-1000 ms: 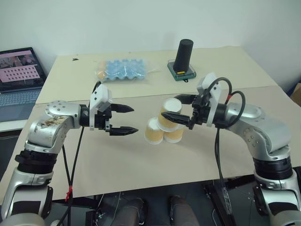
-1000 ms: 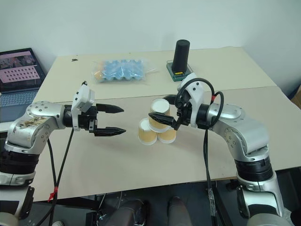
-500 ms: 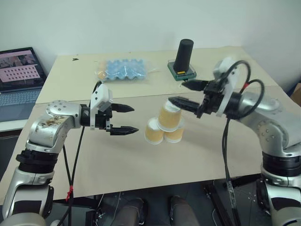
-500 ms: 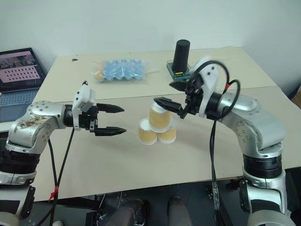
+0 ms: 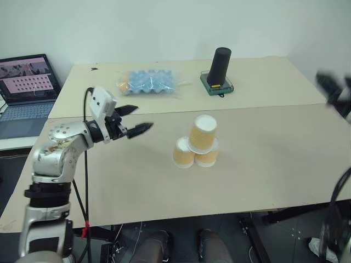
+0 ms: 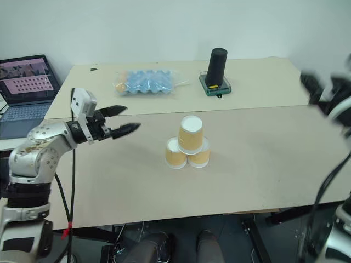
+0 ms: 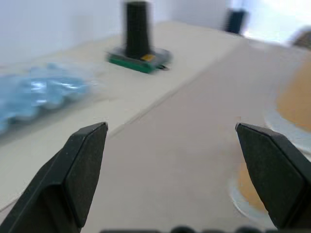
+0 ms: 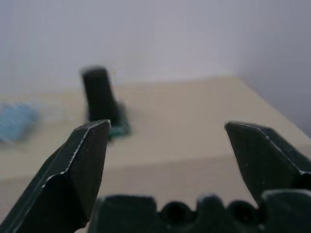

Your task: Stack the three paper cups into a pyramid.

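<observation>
The three paper cups form the pyramid (image 5: 196, 147) in the middle of the table: two tan-orange cups (image 5: 182, 154) (image 5: 207, 158) side by side and a third (image 5: 202, 133) resting on top, slightly tilted. My left gripper (image 5: 143, 116) hovers open to the left of the stack and well apart from it, fingers (image 7: 73, 179) spread with nothing between them. Two of the cups (image 7: 291, 97) show at the side of the left wrist view. My right gripper (image 6: 323, 90) is a blur at the far right edge. In its own wrist view it (image 8: 167, 124) stands open and empty.
A black cylinder (image 5: 221, 67) on a green base stands at the back of the table. A blue egg tray (image 5: 147, 82) in clear plastic lies to its left. A laptop (image 5: 24, 87) sits on a side surface at far left. A seam (image 5: 263, 107) runs across the tabletop.
My right gripper has drawn off the top cup and swung far right. My left gripper has pulled back to the left and turned. The stack stays put; the whole view has shifted.
</observation>
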{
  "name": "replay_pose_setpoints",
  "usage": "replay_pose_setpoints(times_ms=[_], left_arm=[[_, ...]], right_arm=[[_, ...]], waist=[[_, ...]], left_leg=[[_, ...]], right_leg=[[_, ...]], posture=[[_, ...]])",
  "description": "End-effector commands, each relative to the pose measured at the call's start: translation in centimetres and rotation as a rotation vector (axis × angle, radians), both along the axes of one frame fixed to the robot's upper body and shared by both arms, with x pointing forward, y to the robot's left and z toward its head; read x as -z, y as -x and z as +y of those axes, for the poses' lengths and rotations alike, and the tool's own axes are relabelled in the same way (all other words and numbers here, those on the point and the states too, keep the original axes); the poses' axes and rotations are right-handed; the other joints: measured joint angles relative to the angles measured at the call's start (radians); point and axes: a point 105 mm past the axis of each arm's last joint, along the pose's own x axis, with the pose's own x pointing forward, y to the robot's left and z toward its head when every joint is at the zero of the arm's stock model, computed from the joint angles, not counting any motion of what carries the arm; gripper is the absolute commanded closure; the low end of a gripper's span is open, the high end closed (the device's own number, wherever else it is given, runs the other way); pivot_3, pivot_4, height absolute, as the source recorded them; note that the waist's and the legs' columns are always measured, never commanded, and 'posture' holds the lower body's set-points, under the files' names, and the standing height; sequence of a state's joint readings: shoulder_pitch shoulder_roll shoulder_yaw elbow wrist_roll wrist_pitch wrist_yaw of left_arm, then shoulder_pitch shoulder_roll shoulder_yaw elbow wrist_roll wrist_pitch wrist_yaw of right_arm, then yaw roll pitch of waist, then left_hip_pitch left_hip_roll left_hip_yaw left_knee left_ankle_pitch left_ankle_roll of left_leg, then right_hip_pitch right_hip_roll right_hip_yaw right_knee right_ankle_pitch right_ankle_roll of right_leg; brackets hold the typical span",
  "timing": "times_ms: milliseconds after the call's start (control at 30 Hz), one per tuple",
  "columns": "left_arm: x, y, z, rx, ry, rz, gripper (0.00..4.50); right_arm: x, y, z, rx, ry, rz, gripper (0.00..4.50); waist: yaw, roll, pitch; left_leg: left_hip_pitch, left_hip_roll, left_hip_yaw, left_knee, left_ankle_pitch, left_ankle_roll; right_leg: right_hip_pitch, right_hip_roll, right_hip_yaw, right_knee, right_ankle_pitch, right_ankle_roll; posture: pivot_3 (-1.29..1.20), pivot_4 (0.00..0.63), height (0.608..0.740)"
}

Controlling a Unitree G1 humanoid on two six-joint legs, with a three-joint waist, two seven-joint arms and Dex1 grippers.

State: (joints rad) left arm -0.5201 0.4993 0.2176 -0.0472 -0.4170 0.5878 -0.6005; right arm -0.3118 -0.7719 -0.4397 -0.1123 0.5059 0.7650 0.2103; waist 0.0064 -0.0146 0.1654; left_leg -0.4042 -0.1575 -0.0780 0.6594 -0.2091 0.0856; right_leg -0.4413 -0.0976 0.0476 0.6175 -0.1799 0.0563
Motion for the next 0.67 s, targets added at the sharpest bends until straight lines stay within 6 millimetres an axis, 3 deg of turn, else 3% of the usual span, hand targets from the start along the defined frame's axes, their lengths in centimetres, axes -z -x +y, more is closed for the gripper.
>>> replay_pose_setpoints(times_ms=[33,167,300,667], left_arm=[[-0.1,-0.5,4.1,-0.313,0.059,-0.073,0.0],[1.6,0.1,9.7,-0.705,0.216,-0.106,0.0],[3.6,1.3,12.5,-0.851,0.196,-0.106,0.0],[5.3,3.4,13.1,-0.851,0.159,-0.1,0.0]], right_arm=[[-0.3,-0.3,0.2,0.046,0.161,-0.102,0.04],[2.5,-1.3,1.4,0.06,0.128,-0.157,0.04],[4.1,-1.8,1.6,0.068,0.046,-0.193,0.04],[5.9,-2.8,1.9,0.071,0.033,-0.194,0.04]], waist=[[-0.006,0.003,0.0],[-0.012,0.002,-0.001],[-0.007,0.002,-0.001],[0.005,0.002,-0.001]], left_leg=[[0.0,0.0,0.001,0.0,0.002,-0.004],[0.003,0.002,0.002,0.0,0.0,0.0],[0.005,0.001,0.002,0.0,-0.001,0.001],[0.006,0.0,0.001,0.0,-0.002,0.003]], right_leg=[[-0.001,0.0,0.001,0.001,0.0,0.0],[0.003,0.004,0.002,-0.001,0.0,0.0],[0.004,0.006,0.001,-0.001,0.0,0.0],[0.003,0.005,-0.001,-0.005,0.002,0.002]], posture=[[0.0,0.15,0.74],[0.0,0.15,0.74],[0.0,0.15,0.74],[0.0,0.15,0.74]])
